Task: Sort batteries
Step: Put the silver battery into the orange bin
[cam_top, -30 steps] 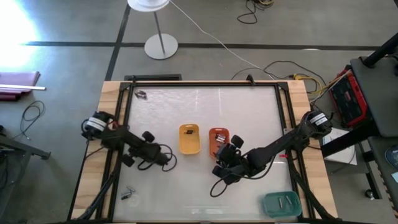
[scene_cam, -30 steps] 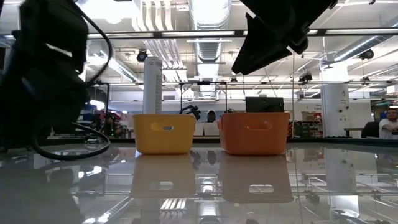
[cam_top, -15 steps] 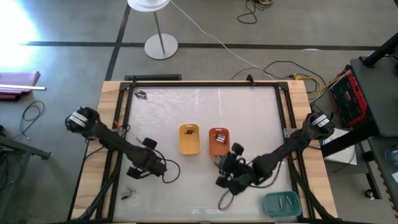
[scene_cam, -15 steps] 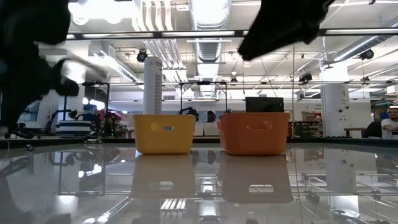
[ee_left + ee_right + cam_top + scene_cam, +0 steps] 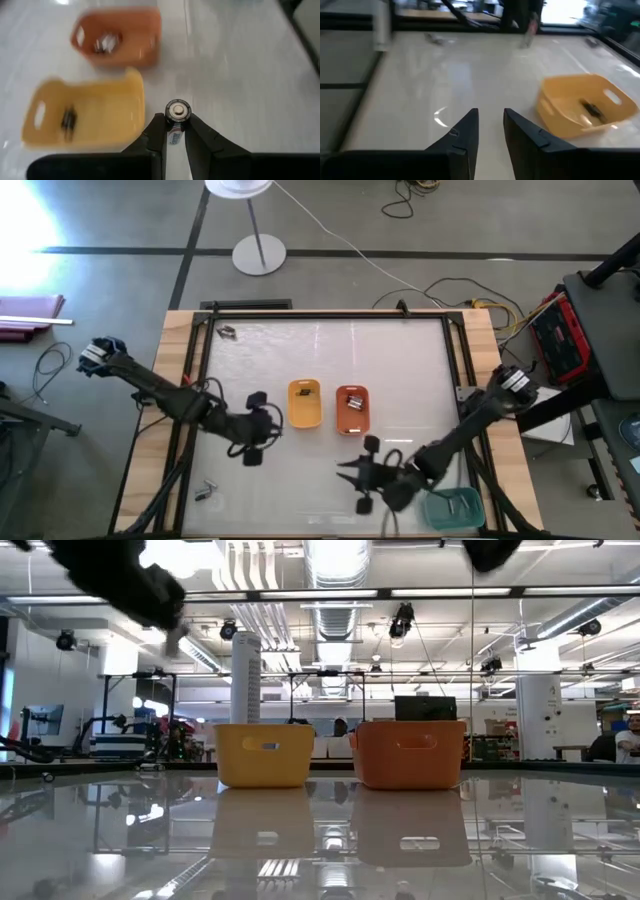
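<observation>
My left gripper hovers just left of the yellow tray, shut on a small silvery battery. The yellow tray holds dark batteries. Right beside it, the orange tray holds silvery ones. My right gripper hangs nearer the table's front edge, left of the teal tray. It is open with nothing between its fingers. Loose batteries lie at the far left and near left of the table. My left gripper pinches the battery by its sides between the two fingertips. The battery's round end faces the wrist camera. It is lifted clear of the table, beside the yellow tray's rim.
The table top is glossy glass inside a dark frame on a wooden border. In the low view the yellow tray and the orange tray stand side by side at the middle. Cables loop from both wrists.
Both arms have risen; in the low view they now show only at the top. My right gripper has moved away from the orange tray toward the table's near edge. My left gripper has dipped toward the near edge and come back next to the yellow tray.
</observation>
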